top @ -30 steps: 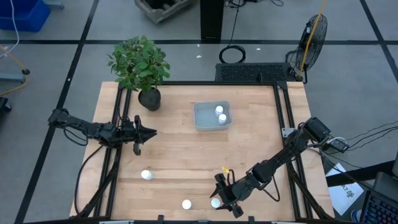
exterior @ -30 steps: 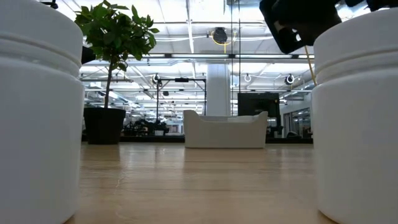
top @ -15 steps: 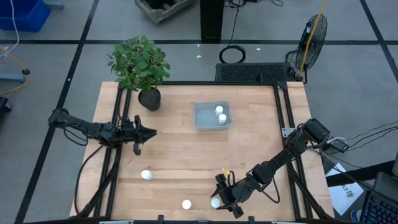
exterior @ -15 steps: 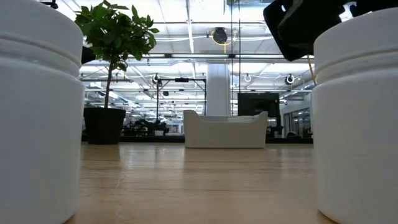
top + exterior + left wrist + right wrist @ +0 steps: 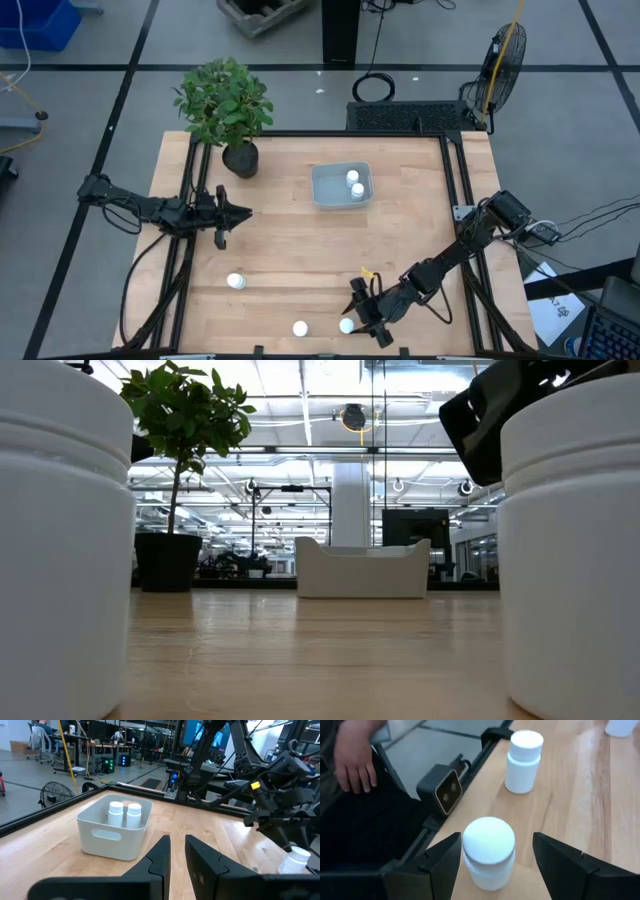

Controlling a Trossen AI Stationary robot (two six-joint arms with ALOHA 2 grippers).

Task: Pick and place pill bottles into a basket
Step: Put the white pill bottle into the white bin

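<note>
Where the table's near edge runs along the front, we see the right gripper (image 5: pixel 358 322) low over the wood with its fingers (image 5: pixel 440 862) spread wide on either side of a pill bottle (image 5: pixel 489 852), which stands upright between them, the pads not yet touching it. Just beside it along that edge stands a second bottle (image 5: pixel 299 328), and a third (image 5: pixel 235 281) stands a little farther in, toward the left side of the table. Beyond the edge, in the right wrist view, a small camera (image 5: pixel 445 794) sits on the table frame and a person's hand (image 5: pixel 354 757) hangs near it. At the table's left side we find the left gripper (image 5: pixel 236 212) hovering with its fingers nearly closed and nothing between them. Farther back, past the middle of the table, sits the basket (image 5: pixel 324 185), and inside it two bottles (image 5: pixel 124 814) stand upright side by side against its right wall. At the far left corner stands the potted plant (image 5: pixel 226 106).
</note>
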